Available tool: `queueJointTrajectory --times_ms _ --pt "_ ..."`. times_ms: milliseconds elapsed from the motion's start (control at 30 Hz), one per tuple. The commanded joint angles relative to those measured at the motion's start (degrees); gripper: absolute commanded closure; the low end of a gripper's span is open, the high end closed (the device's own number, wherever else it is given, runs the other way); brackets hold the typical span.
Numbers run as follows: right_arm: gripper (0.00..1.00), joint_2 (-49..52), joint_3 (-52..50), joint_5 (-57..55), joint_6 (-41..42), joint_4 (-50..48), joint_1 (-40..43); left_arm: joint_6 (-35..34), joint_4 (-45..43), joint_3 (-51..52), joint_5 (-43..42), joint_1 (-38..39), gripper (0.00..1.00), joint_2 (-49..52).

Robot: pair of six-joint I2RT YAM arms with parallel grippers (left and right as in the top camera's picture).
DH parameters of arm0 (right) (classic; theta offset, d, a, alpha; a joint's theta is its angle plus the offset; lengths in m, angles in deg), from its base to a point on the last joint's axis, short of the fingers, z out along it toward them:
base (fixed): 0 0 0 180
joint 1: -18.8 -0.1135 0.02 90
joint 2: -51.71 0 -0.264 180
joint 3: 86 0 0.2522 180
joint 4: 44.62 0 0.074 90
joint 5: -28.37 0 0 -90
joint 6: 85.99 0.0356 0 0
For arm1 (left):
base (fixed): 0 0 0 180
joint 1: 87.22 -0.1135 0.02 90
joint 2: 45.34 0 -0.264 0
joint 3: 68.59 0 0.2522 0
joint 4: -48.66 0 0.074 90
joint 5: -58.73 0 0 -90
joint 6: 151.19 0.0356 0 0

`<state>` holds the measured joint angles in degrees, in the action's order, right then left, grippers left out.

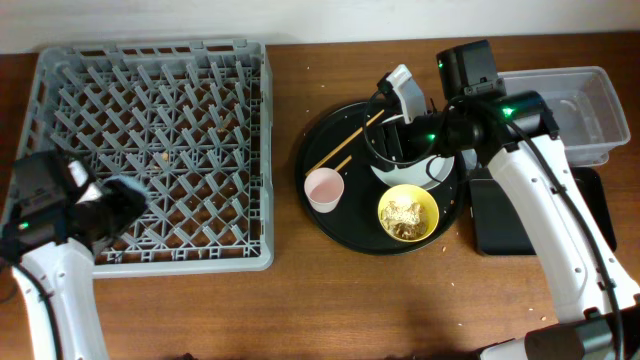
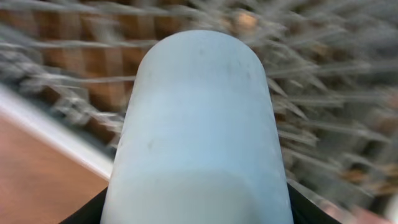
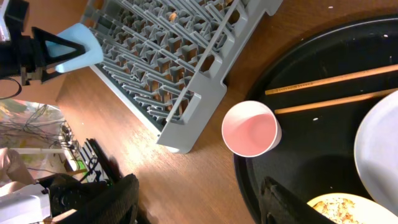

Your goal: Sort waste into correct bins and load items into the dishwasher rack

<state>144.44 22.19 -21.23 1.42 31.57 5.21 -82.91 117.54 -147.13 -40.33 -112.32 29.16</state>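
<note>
My left gripper (image 1: 108,208) is shut on the light-blue cup (image 1: 128,188) over the front left corner of the grey dishwasher rack (image 1: 255,150). The cup fills the left wrist view (image 2: 199,118). My right gripper (image 1: 395,128) is open and empty above the round black tray, with its fingers (image 3: 199,205) near the pink cup (image 3: 250,129). The pink cup (image 1: 324,189), two chopsticks (image 1: 345,145), the grey plate (image 1: 438,172) and the yellow bowl (image 1: 407,213) with noodle scraps sit on that tray. No tissue or wrapper shows.
The round black tray (image 1: 330,225) lies at table centre. The clear tub (image 1: 590,100) stands at the far right, and the black rectangular tray (image 1: 505,220) lies in front of it, under my right arm. Crumbs lie on the wood table.
</note>
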Motion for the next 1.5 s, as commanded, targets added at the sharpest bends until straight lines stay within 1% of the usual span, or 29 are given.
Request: queueJointTrajectory --times_ms 0,67,100,167,267,333,400,433,467,500,533,567,633,667,700,733,767,833,867,933,1033,1167,1233,1267,1300,1333,1367,1400,1467 --pt "0.37 -0.74 0.24 -2.19 -0.15 0.35 -0.26 0.31 -0.24 -0.17 13.57 -0.57 0.51 3.13" --pt "0.37 -0.74 0.24 -2.16 -0.13 0.44 -0.26 0.31 -4.13 -0.17 12.81 -0.57 0.51 8.59" --pt "0.37 -0.74 0.24 -2.14 -0.13 0.46 -0.26 0.31 -4.79 -0.17 11.13 -0.57 0.51 10.32" --pt "0.37 -0.74 0.24 -2.14 -0.13 0.90 -0.26 0.33 -4.94 -0.17 5.42 -0.57 0.51 14.67" --pt "0.37 -0.74 0.24 -2.14 -0.13 1.07 -0.26 0.31 -4.00 -0.17 2.03 -0.55 0.50 16.31" --pt "0.37 -0.74 0.24 -2.14 -0.13 1.18 -0.26 0.31 -4.09 -0.31 1.92 -0.57 0.32 16.31" --pt "0.36 -0.74 0.24 -2.14 -0.15 1.90 -0.26 0.33 -2.23 -2.69 1.73 -0.57 0.28 16.28" --pt "0.36 -0.74 0.24 -2.14 -0.13 2.23 -0.26 0.74 0.87 -6.29 1.73 -0.57 0.21 16.26" --pt "0.36 -0.68 0.24 -2.14 -0.13 2.64 -0.26 1.97 4.85 -11.50 1.73 -0.46 0.19 16.26" --pt "0.35 -0.59 0.22 -2.16 -0.15 3.02 -0.26 2.10 6.38 -13.57 1.77 -0.42 0.15 16.26" --pt "0.34 -0.52 -0.57 -2.43 -0.13 2.97 -0.33 2.05 7.17 -14.67 0.79 -0.42 0.15 16.22" --pt "0.32 -0.39 -1.62 -3.67 -0.11 2.34 -0.61 2.78 7.56 -14.67 -2.95 -0.33 0.18 16.22" --pt "0.32 0.79 -5.16 -8.63 0.74 -0.92 -3.06 9.07 7.52 -14.99 -9.90 1.97 0.22 15.76" --pt "0.34 2.14 -7.72 -11.47 1.60 -3.78 -5.40 11.26 7.65 -15.04 -9.07 4.17 0.25 14.99" --pt "0.34 2.80 -8.41 -12.68 1.60 -4.94 -6.54 12.22 9.90 -15.04 -4.52 7.21 0.33 14.45" --pt "0.37 2.91 -8.39 -12.41 1.66 -5.35 -6.97 11.91 12.24 -14.91 2.78 9.35 0.50 14.58" --pt "0.37 2.89 -8.39 -12.41 2.27 -5.90 -7.02 6.51 13.16 -13.68 10.93 10.88 0.80 14.62" --pt "0.37 2.89 -8.39 -12.41 2.25 -5.62 -7.02 1.44 11.98 -10.95 15.65 10.80 0.99 14.62" --pt "0.37 2.89 -8.39 -12.41 2.25 -5.20 -7.02 -0.22 9.90 -7.48 19.61 10.73 0.99 14.64" --pt "0.37 2.89 -8.39 -12.41 2.25 -5.07 -7.02 -0.35 5.46 -3.96 20.24 10.34 0.99 14.64" --pt "0.37 2.89 -8.39 -12.41 2.25 -5.07 -7.02 -0.83 0.50 -3.39 29.66 10.03 0.99 14.78" --pt "0.37 2.89 -8.39 -12.41 2.25 -5.29 -7.02 -0.74 -7.74 -3.30 33.14 10.03 0.99 14.86" --pt "0.37 2.89 -8.39 -12.41 2.25 -5.31 -7.02 -0.52 -9.46 -3.30 34.42 10.03 0.96 14.86" --pt "0.36 2.91 -8.39 -12.74 2.58 -5.88 -6.97 -0.52 -9.75 -3.67 33.53 10.03 0.91 14.82" --pt "0.36 3.15 -8.39 -16.61 6.97 -7.13 -6.97 2.43 -9.01 -5.55 26.43 10.03 0.83 14.43" --pt "0.33 3.50 -8.41 -19.02 8.74 -7.91 -7.04 5.84 -8.76 -6.95 20.65 10.03 0.81 13.60" --pt "0.32 4.50 -8.44 -20.76 8.94 -8.79 -7.06 6.82 -6.51 -9.05 14.93 10.05 0.81 11.96" --pt "0.32 6.82 -9.14 -20.11 9.07 -10.47 -7.34 9.94 -3.82 -9.75 7.76 10.10 0.81 9.75" --pt "0.34 12.41 -9.77 -20.13 9.07 -12.39 -10.10 9.81 2.51 -8.57 7.43 10.10 0.81 9.62"
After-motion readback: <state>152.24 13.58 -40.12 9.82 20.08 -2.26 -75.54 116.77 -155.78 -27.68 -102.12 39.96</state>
